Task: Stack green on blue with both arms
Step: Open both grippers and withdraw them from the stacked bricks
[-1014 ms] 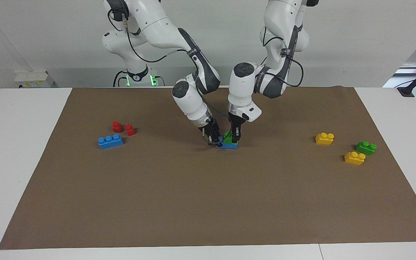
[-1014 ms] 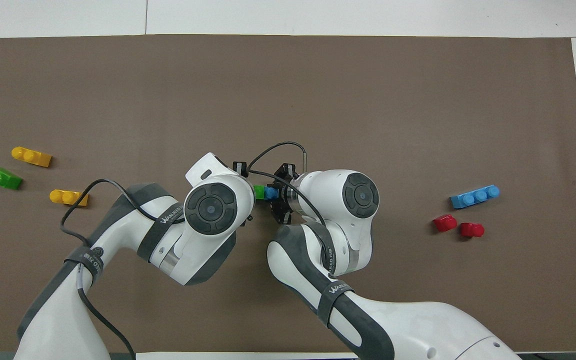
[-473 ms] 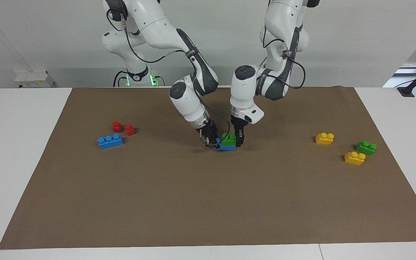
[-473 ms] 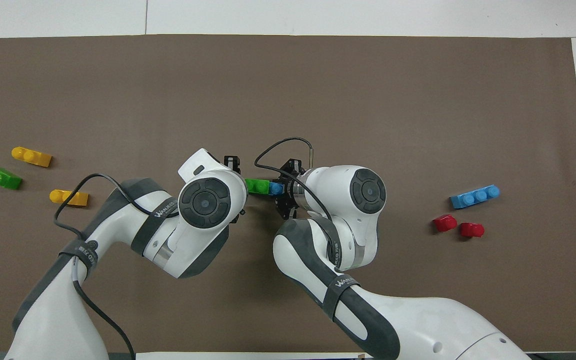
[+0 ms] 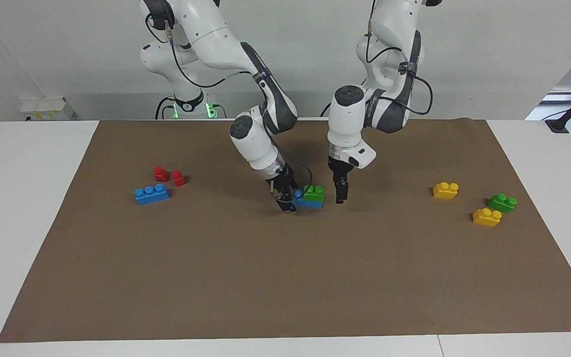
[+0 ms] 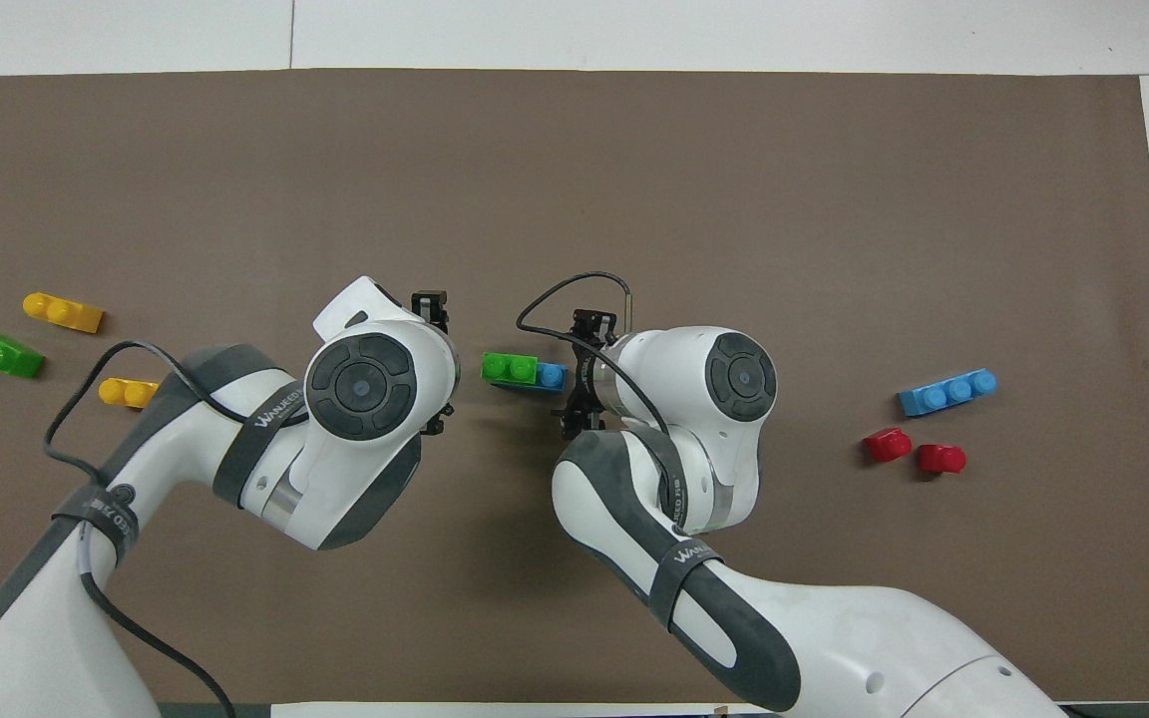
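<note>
green brick lengthwise along blue brick

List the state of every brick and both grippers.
Green brick: stacked on blue brick, released.
Left gripper: open, beside the stack.
Right gripper: open, at the stack's blue end.
Spare blue brick, spare green brick, yellow bricks, red bricks: loose on mat.

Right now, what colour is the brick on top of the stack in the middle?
Green, sitting on a blue brick. The facing view shows it best.

Green brick sits on blue brick
</note>
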{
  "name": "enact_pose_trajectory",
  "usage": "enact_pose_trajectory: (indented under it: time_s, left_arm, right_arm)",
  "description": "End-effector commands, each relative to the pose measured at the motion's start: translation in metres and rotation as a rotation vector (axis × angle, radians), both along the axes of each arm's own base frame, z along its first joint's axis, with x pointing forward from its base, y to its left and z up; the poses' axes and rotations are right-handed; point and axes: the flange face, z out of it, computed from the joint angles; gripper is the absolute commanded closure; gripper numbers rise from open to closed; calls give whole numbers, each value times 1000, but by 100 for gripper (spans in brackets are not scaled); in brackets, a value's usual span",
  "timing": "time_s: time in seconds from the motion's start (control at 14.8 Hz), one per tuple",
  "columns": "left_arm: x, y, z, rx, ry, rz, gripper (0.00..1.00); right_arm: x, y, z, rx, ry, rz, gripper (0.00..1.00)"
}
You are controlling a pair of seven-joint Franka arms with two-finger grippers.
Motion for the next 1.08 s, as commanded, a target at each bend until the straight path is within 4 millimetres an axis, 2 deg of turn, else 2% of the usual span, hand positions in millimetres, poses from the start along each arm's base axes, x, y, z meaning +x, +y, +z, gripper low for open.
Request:
enact_pose_trajectory:
  time_s: [0.0,0.2,0.41,0.61,0.81,1.01]
  left_arm:
    - [6,18,23,33,15,-31,0]
    - [19,55,43,13,60,-62,0]
    - [33,84,60,26,115,-155,0]
    - [42,114,66,53,158,-280,0]
    - [48,151,70,73,192,-419,0]
    - [60,189,78,89,194,-583,0]
  right_arm:
    - [15,-31,0,-5,-1,61,0]
    - [30,-70,16,-9,-26,201,0]
    - [50,-121,47,-43,-77,417,0]
    - [69,-179,90,-133,-117,611,0]
    - [74,-226,134,-164,-172,800,0]
    - [71,-253,178,-251,-208,1014,0]
